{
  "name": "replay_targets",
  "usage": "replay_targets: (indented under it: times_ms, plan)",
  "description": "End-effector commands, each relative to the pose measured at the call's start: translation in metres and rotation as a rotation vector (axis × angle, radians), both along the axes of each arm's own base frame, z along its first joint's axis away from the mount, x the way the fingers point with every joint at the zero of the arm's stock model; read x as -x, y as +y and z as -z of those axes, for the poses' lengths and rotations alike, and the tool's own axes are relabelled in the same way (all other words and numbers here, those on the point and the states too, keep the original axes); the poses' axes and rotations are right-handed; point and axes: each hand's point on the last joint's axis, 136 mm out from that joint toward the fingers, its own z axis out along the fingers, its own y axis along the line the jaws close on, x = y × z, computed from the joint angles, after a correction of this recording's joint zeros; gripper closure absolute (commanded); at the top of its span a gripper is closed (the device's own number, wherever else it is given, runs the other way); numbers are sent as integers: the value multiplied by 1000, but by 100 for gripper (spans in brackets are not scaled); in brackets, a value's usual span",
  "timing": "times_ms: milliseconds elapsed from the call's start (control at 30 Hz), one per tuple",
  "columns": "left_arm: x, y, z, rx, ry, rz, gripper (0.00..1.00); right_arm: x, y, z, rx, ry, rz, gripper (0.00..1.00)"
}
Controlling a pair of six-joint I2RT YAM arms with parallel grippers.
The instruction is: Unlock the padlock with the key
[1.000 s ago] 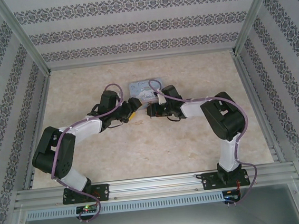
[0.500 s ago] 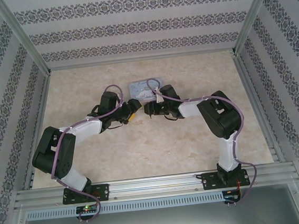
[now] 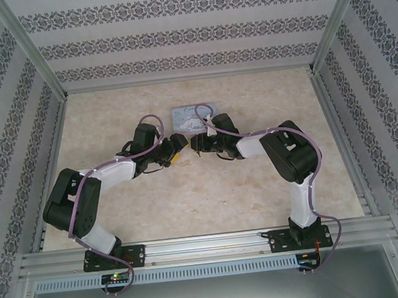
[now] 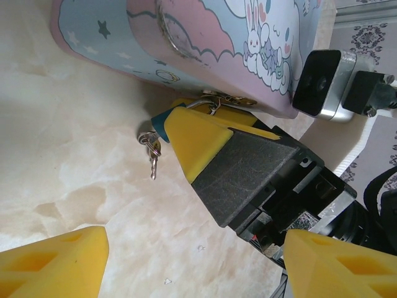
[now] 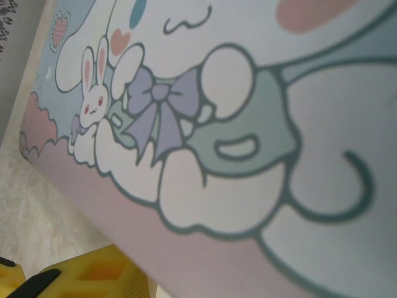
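Though half-hidden, teal-blue padlock (image 4: 159,126)

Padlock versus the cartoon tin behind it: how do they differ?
The padlock is tiny; the tin dwarfs it. The padlock's body is plain blue; the tin carries a pastel cartoon print. The padlock is half hidden by a yellow finger of the right gripper; the tin is in plain sight. Both are partly blue.
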Motion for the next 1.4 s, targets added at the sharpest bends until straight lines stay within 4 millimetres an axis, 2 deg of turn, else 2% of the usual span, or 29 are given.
replay_targets:
  times_ms: [0, 467, 800, 1067, 1367]
  plan:
    - [-4, 3, -3, 14, -21, -8, 25, 17, -2, 11, -1, 59, -12, 61]
    - [-5, 2, -6, 17, -24, -10, 26, 32, -6, 19, 7, 67, -24, 61]
    - [-5, 3, -5, 15, -23, -14, 26, 34, -3, 26, 14, 78, -17, 66]
    - [-4, 3, -3, 11, -20, -9, 26, 27, -10, 26, 12, 78, 19, 82]
    - [0, 3, 7, -7, -1, 6, 26, 27, -15, 16, -27, 79, 11, 94]
